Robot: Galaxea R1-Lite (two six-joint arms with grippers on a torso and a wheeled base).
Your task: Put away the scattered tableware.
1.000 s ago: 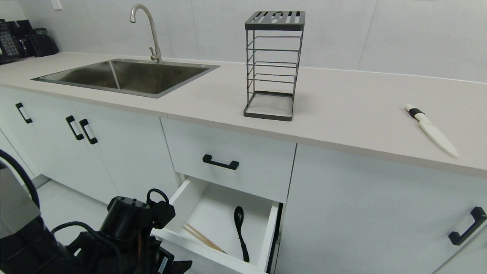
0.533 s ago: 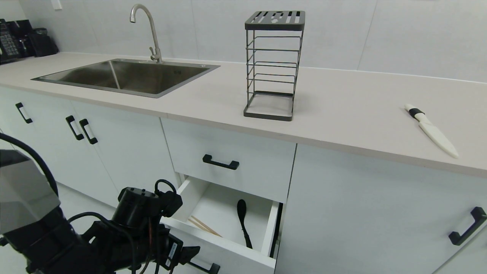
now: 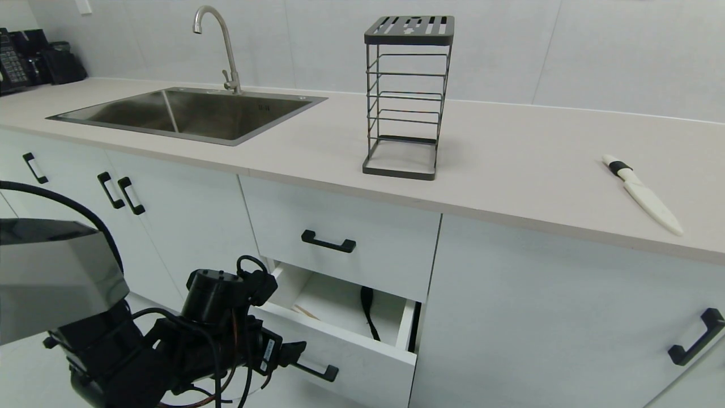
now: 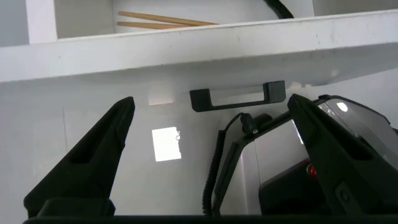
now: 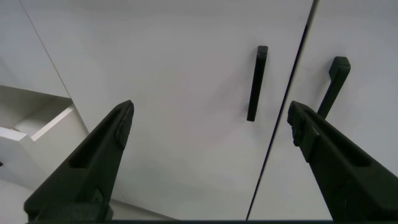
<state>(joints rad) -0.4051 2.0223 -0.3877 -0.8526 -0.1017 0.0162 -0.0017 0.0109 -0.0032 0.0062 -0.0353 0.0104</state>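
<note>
The lower drawer (image 3: 362, 354) stands partly open. Inside it lie a black spoon (image 3: 369, 309) and wooden chopsticks (image 3: 305, 310), which also appear in the left wrist view as chopsticks (image 4: 165, 20) and spoon (image 4: 280, 7). My left gripper (image 3: 291, 357) is open, low in front of the drawer front, facing its black handle (image 4: 236, 98). Whether it touches the front I cannot tell. A white knife (image 3: 643, 195) with a black band lies on the counter at the far right. My right gripper (image 5: 211, 112) is open with nothing in it, facing white cabinet doors.
A dark wire knife rack (image 3: 408, 96) stands mid-counter, with a sink (image 3: 187, 110) and tap to its left. A shut drawer with a black handle (image 3: 328, 242) sits above the open one. The right wrist view has two vertical door handles (image 5: 256, 84) and the drawer's corner (image 5: 43, 121).
The drawer has slid inward, from wide open to partly open, hiding most of the spoon and chopsticks. My left arm has moved forward with the drawer front.
</note>
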